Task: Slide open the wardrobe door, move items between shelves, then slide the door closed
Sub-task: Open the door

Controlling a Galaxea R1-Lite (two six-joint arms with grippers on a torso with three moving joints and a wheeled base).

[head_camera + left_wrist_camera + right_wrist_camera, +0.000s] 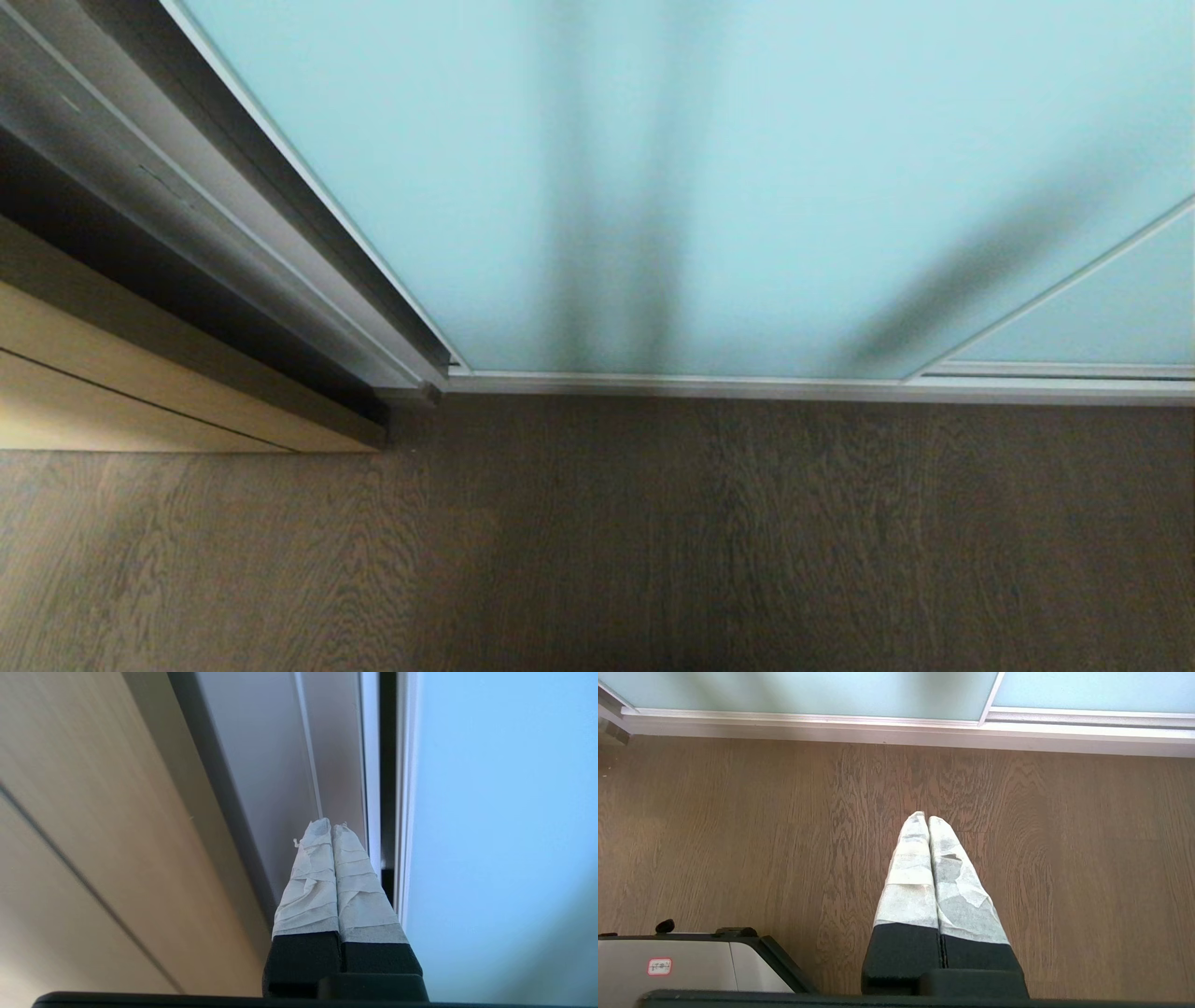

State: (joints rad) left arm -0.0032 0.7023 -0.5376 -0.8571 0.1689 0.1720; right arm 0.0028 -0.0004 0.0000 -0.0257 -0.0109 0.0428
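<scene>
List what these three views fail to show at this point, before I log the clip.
- Wardrobe contents: hidden in all views by the closed sliding wardrobe door; its frosted glass shows only vague dark streaks.
- Door's upper part: cut off by the head view's top edge.
- Both arms: outside the head view; only the wrist views show the left gripper and right gripper, both shut.
- Whether the left gripper touches the door frame: unclear.

Brown wood-grain floor (653, 541) is stretching toward a silver bottom track (803, 385). A light wooden door (112, 373) is standing at left, beside a grey metal jamb (215, 215); soft shadows are falling.
</scene>
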